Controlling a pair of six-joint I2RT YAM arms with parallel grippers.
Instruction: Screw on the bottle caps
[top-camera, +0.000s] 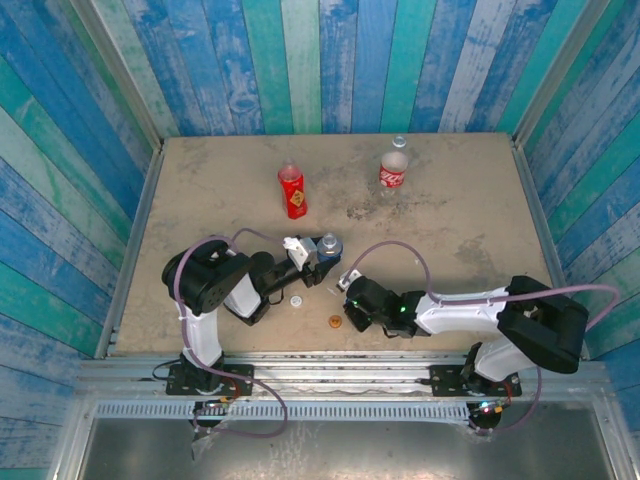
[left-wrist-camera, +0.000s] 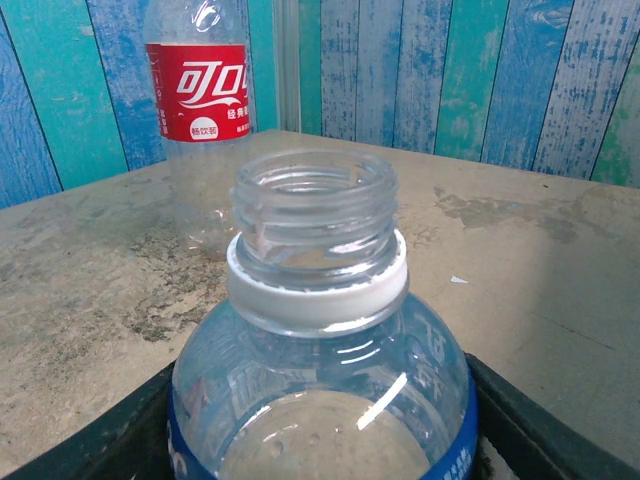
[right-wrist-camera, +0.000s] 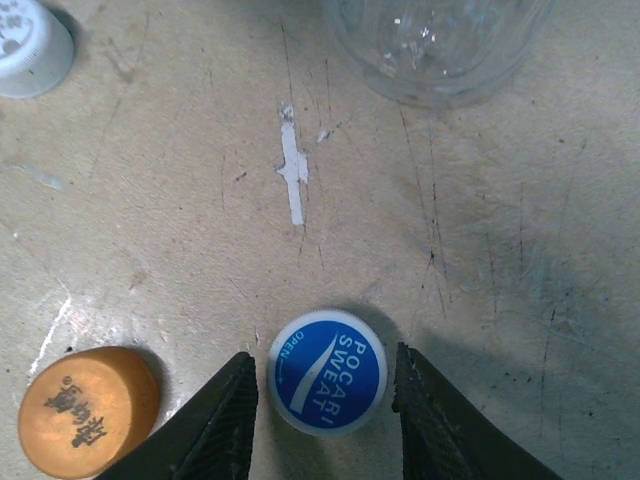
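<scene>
Your left gripper (top-camera: 318, 256) is clamped on the clear bottle with the blue label (left-wrist-camera: 320, 400), which stands upright with its neck uncapped. Your right gripper (right-wrist-camera: 322, 385) is parted low over the table (right-wrist-camera: 520, 250), one finger just beside each side of the blue cap (right-wrist-camera: 328, 372). The orange cap (right-wrist-camera: 88, 408) lies near, to the blue cap's left in the wrist view.

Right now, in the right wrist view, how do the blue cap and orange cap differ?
Blue cap sits between the fingers of the right gripper; orange cap lies outside them, beside one finger. Blue cap has white lettering and a white rim; orange cap has dark characters. Both lie top-up on the table, off any bottle.
</scene>
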